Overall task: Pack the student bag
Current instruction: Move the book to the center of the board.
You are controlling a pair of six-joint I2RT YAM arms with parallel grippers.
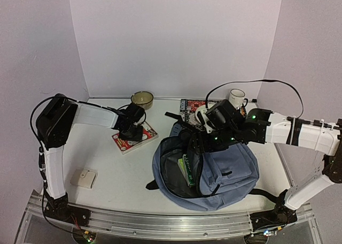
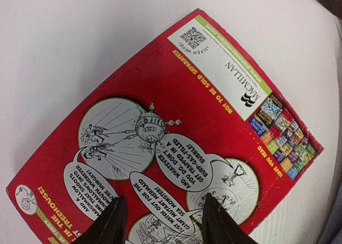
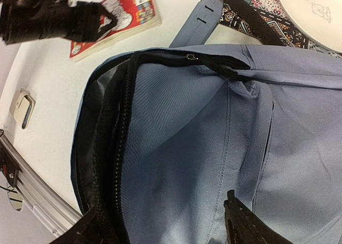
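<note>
one student bag [image 1: 230, 174], one red book [image 2: 160, 89]; left tool [image 2: 160, 207], right tool [image 3: 165, 212] both parted, empty.

Upside down on red book [image 2: 160, 142] back cover: "MACMILLAN", "www.panmacmillan.com", "NOT TO BE SOLD SEPARATELY", "HAVE YOU READ"; in speech bubbles, "DON'T GET TRAPPED IN A BURP-GAS-FILLED BUBBLE!" and "WATCH OUT FOR THE GIANT MUTANT MERMAID SEA MONSTER!"

The student bag [image 1: 230, 172] is blue-grey, with black zips, black straps and a dark inside. A green thing [image 1: 188, 169] shows in it. The book [image 2: 176, 131] is bright red, with white speech bubbles, black-and-white cartoons, a green stripe and a patch of many-coloured little squares. The mug [image 1: 236, 98] is white. The bowl [image 1: 142, 99] is yellowish. The surface [image 1: 123, 169] is white.
</note>
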